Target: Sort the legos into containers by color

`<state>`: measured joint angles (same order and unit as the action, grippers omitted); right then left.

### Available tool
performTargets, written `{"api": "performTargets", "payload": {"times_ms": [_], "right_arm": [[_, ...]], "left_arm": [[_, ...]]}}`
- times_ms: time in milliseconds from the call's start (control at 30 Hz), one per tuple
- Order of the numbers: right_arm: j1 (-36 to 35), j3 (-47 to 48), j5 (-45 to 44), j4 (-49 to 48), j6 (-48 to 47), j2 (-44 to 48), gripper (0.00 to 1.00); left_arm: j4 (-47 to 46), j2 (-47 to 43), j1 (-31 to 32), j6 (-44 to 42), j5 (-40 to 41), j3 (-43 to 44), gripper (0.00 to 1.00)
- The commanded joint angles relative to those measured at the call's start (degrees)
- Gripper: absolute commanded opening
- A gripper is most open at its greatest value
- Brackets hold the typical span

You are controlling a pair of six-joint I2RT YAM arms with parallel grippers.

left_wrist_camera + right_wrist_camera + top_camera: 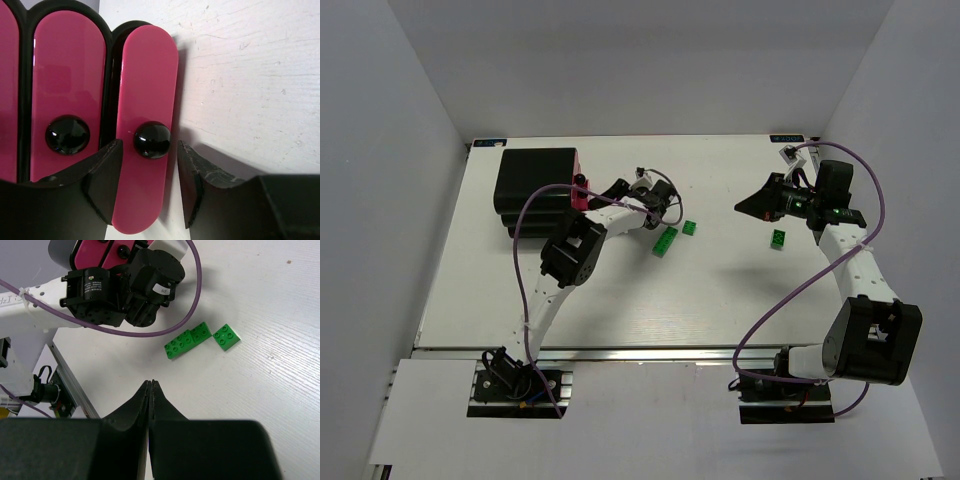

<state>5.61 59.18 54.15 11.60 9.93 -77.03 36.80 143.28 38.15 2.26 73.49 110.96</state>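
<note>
Sorting looks barely begun, as far as can be judged: three green plastic lego bricks lie loose on the white table point(620, 300), and none shows inside any drawer, whose interiors are hidden anyway. A longer green lego strip point(665, 241) lies with a small square green lego point(690, 228) just beside it near the table's middle, and a second square green lego point(778, 238) sits apart to the right, close under the right gripper point(750, 207). No red or yellow pieces are in view. The step in hand seems to be getting a container open. The left arm reaches forward from its base, bends at the elbow and turns its wrist leftward toward the black stacked box-shaped cabinet point(532, 178) at the table's far left. There the left gripper point(150, 150) has its jaws apart, one on either side of the round black knob point(151, 140) of a magenta rounded drawer front point(145, 75), with a gap showing on each side, so the knob is straddled and not yet pinched. That drawer front appears to stand slightly proud of its neighbouring magenta drawer point(67, 75). The right arm arches up on the right side, its wrist pointing left over the table; its jaws are pressed together with nothing between them.
</note>
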Motion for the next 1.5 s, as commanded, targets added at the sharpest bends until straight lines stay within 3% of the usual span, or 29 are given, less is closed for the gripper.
{"api": "performTargets", "payload": {"times_ms": [0, 867, 1233, 1367, 1467], "right_arm": [[0.3, 0.9, 1.0, -0.8, -0.5, -0.4, 0.0], [0.5, 0.9, 1.1, -0.7, -0.6, -0.4, 0.0], [0.7, 0.9, 1.2, -0.8, -0.7, -0.6, 0.0], [0.5, 0.9, 1.2, -0.7, -0.6, -0.5, 0.0], [0.6, 0.9, 1.2, -0.7, -0.6, -0.5, 0.0]], "left_arm": [[-1.3, -0.5, 0.1, -0.4, 1.8, -0.1, 0.58], [-3.5, 0.8, -1.0, -2.1, 3.0, -2.4, 0.52], [-4.5, 0.8, -1.0, -2.1, 3.4, -2.1, 0.24], [-4.7, -0.2, -0.3, -2.2, 3.2, -2.1, 0.09], [-6.4, -0.9, 0.8, -4.6, 3.1, -2.1, 0.08]]}}
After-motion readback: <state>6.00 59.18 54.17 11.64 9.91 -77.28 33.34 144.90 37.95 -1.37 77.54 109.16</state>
